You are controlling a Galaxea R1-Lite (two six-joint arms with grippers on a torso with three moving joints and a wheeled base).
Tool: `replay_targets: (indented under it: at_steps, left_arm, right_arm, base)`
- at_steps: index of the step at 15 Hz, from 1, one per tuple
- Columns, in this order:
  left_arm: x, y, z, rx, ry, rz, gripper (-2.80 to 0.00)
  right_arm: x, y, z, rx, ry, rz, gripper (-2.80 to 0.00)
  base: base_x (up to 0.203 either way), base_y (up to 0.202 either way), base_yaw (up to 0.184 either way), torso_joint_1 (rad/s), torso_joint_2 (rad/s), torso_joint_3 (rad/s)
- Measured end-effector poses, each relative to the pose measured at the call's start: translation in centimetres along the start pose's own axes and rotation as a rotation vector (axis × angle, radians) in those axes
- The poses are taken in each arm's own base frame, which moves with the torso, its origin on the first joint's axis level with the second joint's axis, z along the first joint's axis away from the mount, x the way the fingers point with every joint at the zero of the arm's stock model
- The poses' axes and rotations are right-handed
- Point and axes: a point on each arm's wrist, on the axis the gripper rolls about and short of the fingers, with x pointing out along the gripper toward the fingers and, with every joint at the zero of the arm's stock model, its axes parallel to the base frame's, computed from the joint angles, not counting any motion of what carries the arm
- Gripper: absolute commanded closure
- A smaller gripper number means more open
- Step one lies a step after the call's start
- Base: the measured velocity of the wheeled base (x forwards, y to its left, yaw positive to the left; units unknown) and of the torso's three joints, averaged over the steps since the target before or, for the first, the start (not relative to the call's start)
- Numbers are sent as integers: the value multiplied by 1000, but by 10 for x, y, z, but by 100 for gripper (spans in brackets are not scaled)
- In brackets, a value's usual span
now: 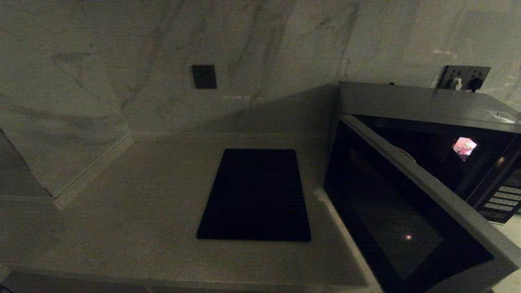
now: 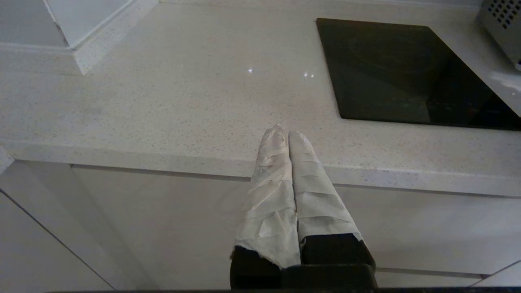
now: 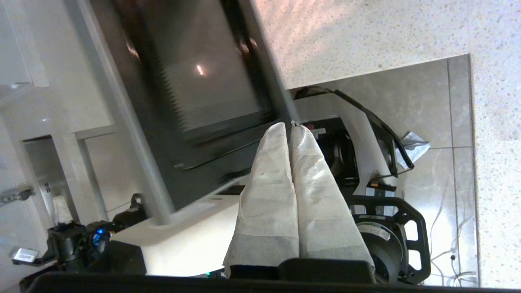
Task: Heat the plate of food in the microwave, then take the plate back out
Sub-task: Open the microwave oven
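From the head camera I see the microwave at the right of the speckled worktop, its door swung open toward the near left, dark glass facing the middle of the worktop. The keypad shows at the far right edge of the oven front. Inside the cavity I can only make out a small bright pinkish patch; I cannot tell whether that is the plate of food, and I see no plate anywhere else.

A flat black slab lies on the worktop just left of the open door, apart from it. On the marble wall behind are a dark switch plate and, above the microwave, a double socket with plugs in it.

My right gripper sits just beside the edge of the open door, its taped fingers pressed together with nothing between them.

My left gripper is parked at the near edge of the worktop, left of the black slab; its wrapped fingers are also pressed together, holding nothing.
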Motion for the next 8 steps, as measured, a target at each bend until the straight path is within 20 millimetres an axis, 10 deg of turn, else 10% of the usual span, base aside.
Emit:
replay_targets:
  at_steps: [8]
  left_arm:
    - [0,0,0,0,0,0,0]
  right_arm:
    - [24,-4,-1,-46,146,-35,0]
  base:
    - [0,0,0,0,0,0]
